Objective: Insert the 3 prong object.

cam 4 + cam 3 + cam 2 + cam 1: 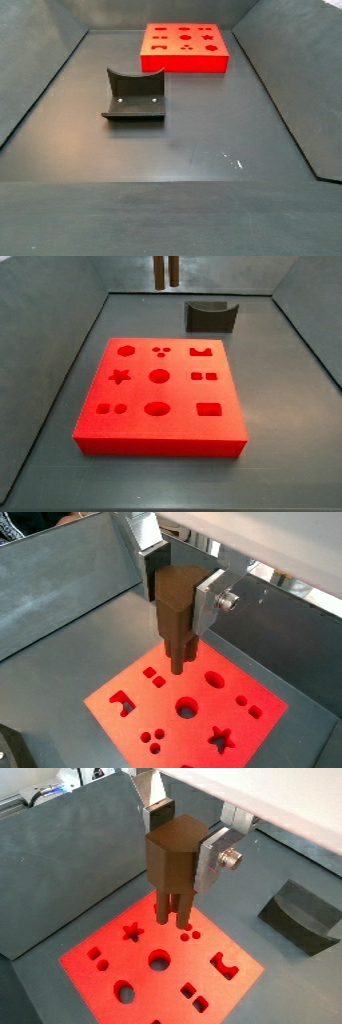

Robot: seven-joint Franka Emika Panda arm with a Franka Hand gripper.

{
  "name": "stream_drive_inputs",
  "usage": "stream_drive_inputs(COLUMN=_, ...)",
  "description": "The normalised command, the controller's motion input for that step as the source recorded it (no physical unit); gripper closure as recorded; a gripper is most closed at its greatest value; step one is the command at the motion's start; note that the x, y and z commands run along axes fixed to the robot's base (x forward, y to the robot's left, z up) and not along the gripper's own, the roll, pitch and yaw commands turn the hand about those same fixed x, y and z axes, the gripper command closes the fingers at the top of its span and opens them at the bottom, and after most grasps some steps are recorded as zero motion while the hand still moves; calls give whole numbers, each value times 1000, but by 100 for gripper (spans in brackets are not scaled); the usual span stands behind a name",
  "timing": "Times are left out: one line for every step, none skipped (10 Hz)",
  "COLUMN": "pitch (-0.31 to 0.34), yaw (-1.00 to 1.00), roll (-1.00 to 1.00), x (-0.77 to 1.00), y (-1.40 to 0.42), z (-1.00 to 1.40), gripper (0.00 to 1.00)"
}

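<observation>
My gripper (182, 852) is shut on the 3 prong object (174, 868), a brown wooden piece with a thick head and thin parallel prongs pointing down. It also shows in a wrist view (177, 617). The silver fingers (214, 863) clamp its head from both sides. The piece hangs above the red block (154, 973), which has several shaped holes. The prong tips hover over the block near its three small round holes (189, 931). In a side view only the prongs (163, 270) show, high above the floor behind the red block (160, 396). The gripper itself is out of both side views.
A dark grey curved holder (210, 316) stands on the floor behind the red block and also shows in a side view (134, 95). Grey walls (60, 346) slope up around the floor. The red block (185, 48) lies at the far end.
</observation>
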Motion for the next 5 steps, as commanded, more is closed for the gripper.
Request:
stream_drive_inputs(pitch=-56, yaw=129, roll=-34, x=180, y=206, z=-80, gripper=100)
stream_drive_inputs(pitch=-23, yaw=391, roll=-26, x=374, y=303, z=-251, gripper=100)
stream_drive_inputs(pitch=0, yaw=503, roll=11, x=451, y=197, z=-203, gripper=100)
stream_drive_inputs(pitch=0, yaw=640, roll=71, x=357, y=140, z=-189, gripper=100)
stream_drive_inputs(pitch=0, yaw=803, roll=96, x=209, y=29, z=-154, gripper=100)
